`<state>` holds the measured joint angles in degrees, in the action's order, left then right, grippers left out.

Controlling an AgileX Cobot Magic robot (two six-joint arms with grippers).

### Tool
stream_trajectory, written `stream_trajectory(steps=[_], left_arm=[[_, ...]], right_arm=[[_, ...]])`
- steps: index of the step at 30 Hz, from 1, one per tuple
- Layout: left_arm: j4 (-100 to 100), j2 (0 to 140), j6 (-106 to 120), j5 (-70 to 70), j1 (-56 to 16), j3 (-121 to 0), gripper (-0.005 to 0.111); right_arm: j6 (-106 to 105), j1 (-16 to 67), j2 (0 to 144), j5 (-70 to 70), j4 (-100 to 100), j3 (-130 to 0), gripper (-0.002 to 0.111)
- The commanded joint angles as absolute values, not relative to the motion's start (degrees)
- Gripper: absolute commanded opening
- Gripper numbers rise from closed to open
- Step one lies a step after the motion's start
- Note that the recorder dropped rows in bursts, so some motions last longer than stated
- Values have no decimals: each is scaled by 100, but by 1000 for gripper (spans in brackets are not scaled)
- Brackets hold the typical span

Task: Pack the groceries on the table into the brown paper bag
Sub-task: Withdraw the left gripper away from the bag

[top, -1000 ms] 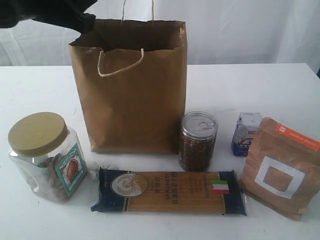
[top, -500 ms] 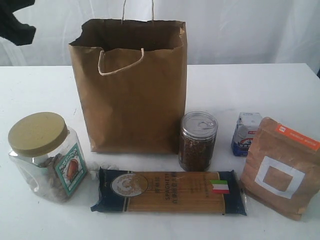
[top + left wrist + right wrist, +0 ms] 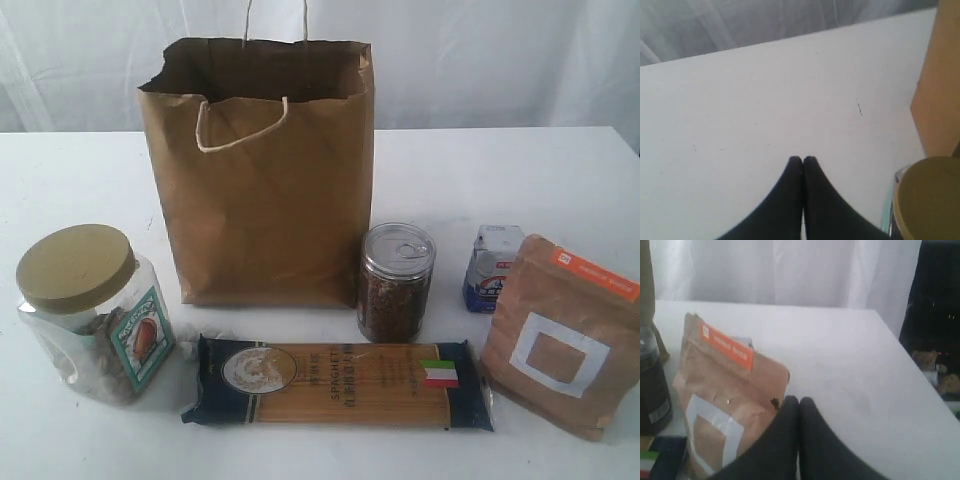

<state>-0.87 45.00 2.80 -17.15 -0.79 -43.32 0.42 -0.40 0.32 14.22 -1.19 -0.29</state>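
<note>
Our left hand (image 3: pixel 802 161) and right hand (image 3: pixel 799 401) are closed, empty. The gold-lidded jar (image 3: pixel 95 310) seems bulky and slippery; we would take it below the lid.

The tall brown paper bag (image 3: pixel 265 190) is standing mid-table on the white table (image 3: pixel 520 170). The dark flat spaghetti packet (image 3: pixel 340 382) is lying before it, with the gold-lidded clear jar (image 3: pixel 90 310) sitting to the left. The pull-tab can (image 3: pixel 395 285) is standing just beside the bag's right corner. Further right, the small blue-white carton (image 3: pixel 492 265) is standing behind the orange-labelled brown pouch (image 3: pixel 565 335).
</note>
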Motion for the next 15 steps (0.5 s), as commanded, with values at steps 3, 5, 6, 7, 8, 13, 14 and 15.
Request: stream_trajectory(steps=[3,5,6,7,8,13,14,15], left_arm=[[135,2504,-1262,-1232,-6,-4059,0],[33,1966,-1116,-1066,-6,-4059,0],[-74,1803,-958,-1080,-6,-4059,0],[-228,1650,-781,-1184,-6,-4059,0],[-350,1546,-655,-1304,-6,-4059,0],[-650,1563,-448,-2407,-6,-3996,0],[-624,1612,-477,-2429,-6,-3919,0],[-559,1653,-584,-2365,-6,-3764,0]], right_arm=[[879,-71,0,-366,232,0,0],[1355,-71,0,-872,304,0,0],[1671,-71,0,-1154,304,0,0],[1988,-71,0,-1422,304,0,0],[2236,-71,0,-1624,315,0,0],[4346,-71,0,-2652,315,0,0],[4614,-71,0,-2876,315,0,0],[4901,-71,0,-3292,315,0,0]])
